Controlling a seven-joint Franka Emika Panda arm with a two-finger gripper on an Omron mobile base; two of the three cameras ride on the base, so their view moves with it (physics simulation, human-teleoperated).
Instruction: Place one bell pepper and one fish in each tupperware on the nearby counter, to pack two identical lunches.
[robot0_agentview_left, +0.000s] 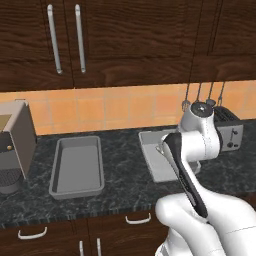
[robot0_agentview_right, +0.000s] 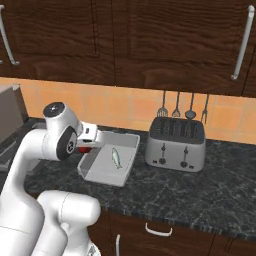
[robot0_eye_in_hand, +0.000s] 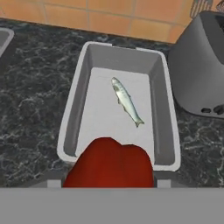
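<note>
My path down into tray (robot0_eye_in_hand: 74, 109) open: floor bare left of fish (robot0_eye_in_hand: 126, 101). Toaster (robot0_eye_in_hand: 201, 65) crowds tray's right wall. Second tray (robot0_agentview_left: 77, 167) further left, bare counter (robot0_agentview_left: 122, 165) between them. Coffee machine (robot0_agentview_left: 14, 145) blocks far left.

Dark brown wooden cupboards (robot0_agentview_left: 125, 35) hang up high, with long silver handles (robot0_agentview_left: 54, 37). Under them the wall (robot0_agentview_left: 110, 107) has orange tiles. Kitchen tools (robot0_agentview_right: 182, 107) hang on that wall above a silver toaster (robot0_agentview_right: 175, 143). Low down are brown drawers (robot0_agentview_right: 165, 232) with curved silver handles (robot0_agentview_right: 158, 231).
</note>
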